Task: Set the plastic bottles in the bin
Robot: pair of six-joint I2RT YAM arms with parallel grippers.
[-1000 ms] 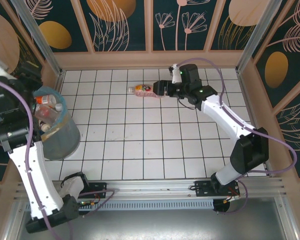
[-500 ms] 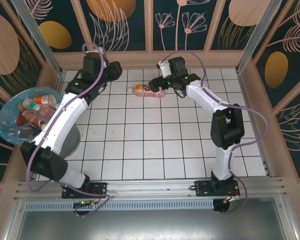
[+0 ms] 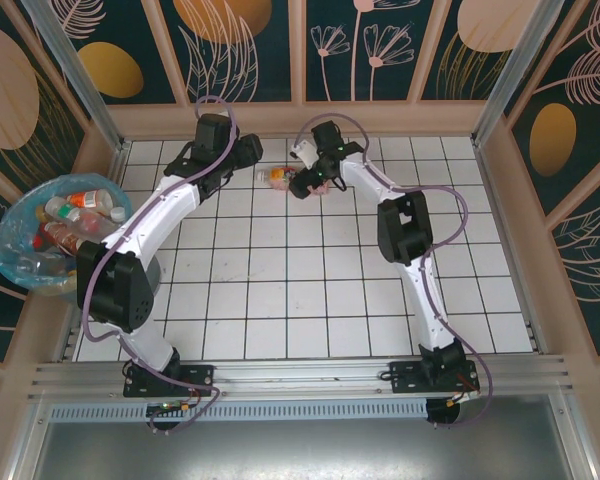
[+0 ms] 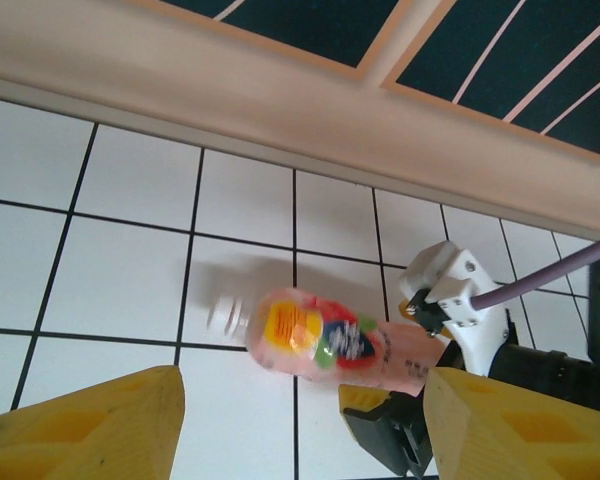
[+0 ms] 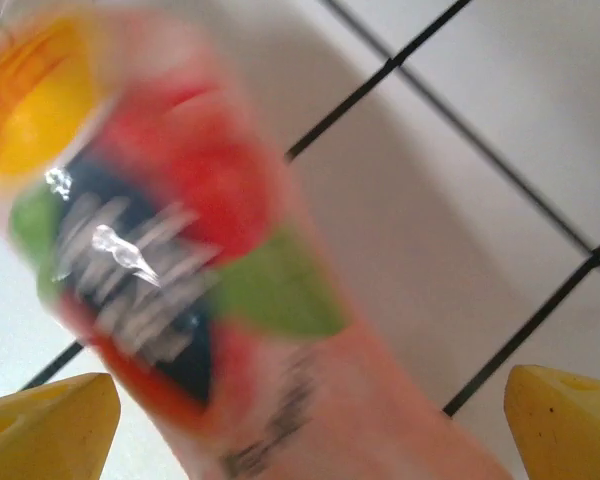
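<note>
One bottle [image 4: 330,345] lies sideways on the tiles [image 4: 120,290] by the far wall [image 4: 280,100]. Right gripper [image 5: 310,430] gapes wide astride its base, clamping nothing; left gripper [image 4: 300,430] open, empty. Likely light, slick, crushable; hold mid-body, gently.

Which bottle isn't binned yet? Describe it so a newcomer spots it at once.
On the white tiled table, near the back wall, a pink bottle lies on its side. It is the one bottle on the tiles; the rest sit in the bin at the left edge.
</note>
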